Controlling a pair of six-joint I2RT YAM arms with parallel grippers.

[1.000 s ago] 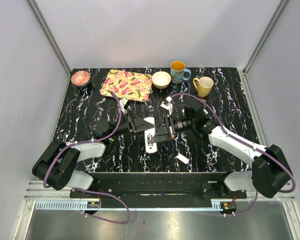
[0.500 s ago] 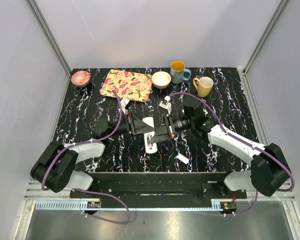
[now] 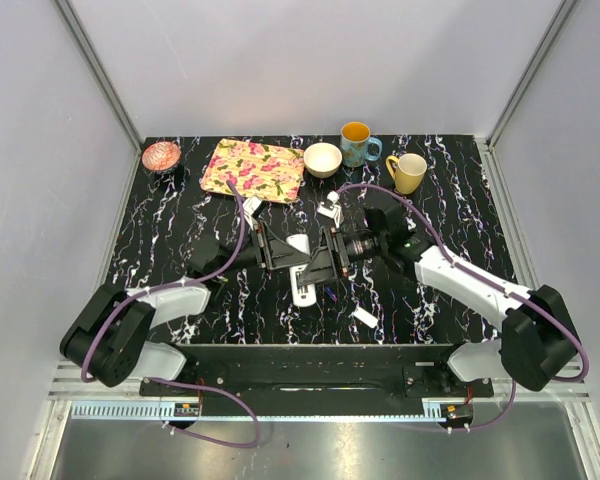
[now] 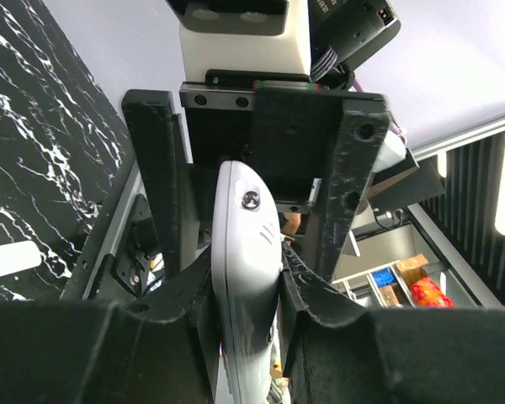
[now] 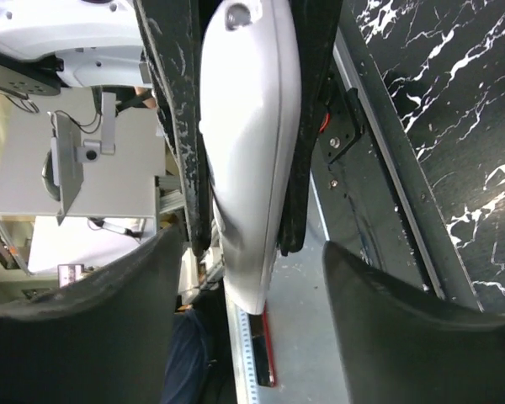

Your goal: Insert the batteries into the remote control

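Note:
The remote control (image 3: 301, 278) is a slim white bar held off the black marbled table (image 3: 180, 220) at its middle. My left gripper (image 3: 296, 260) is shut on it; in the left wrist view the remote control (image 4: 246, 252) sits squeezed between my left gripper's (image 4: 248, 295) jaws. My right gripper (image 3: 320, 266) faces it from the right. In the right wrist view the remote control (image 5: 251, 143) hangs between the left arm's dark fingers (image 5: 172, 126), while my right gripper (image 5: 252, 316) stands open, well clear of it on both sides. I cannot make out any batteries.
A loose white cover piece (image 3: 365, 316) lies near the front edge, also seen as the cover piece (image 4: 13, 257). At the back stand a pink bowl (image 3: 161, 155), a floral tray (image 3: 252, 169), a cream bowl (image 3: 323, 159), a blue mug (image 3: 357, 143) and a yellow mug (image 3: 408, 172). Small white parts (image 3: 331, 210) of my own wrists show behind the grippers.
My right gripper has drawn its fingers somewhat closer together, still open around the remote control. The left gripper holds it just as before. Both arms have shifted only slightly.

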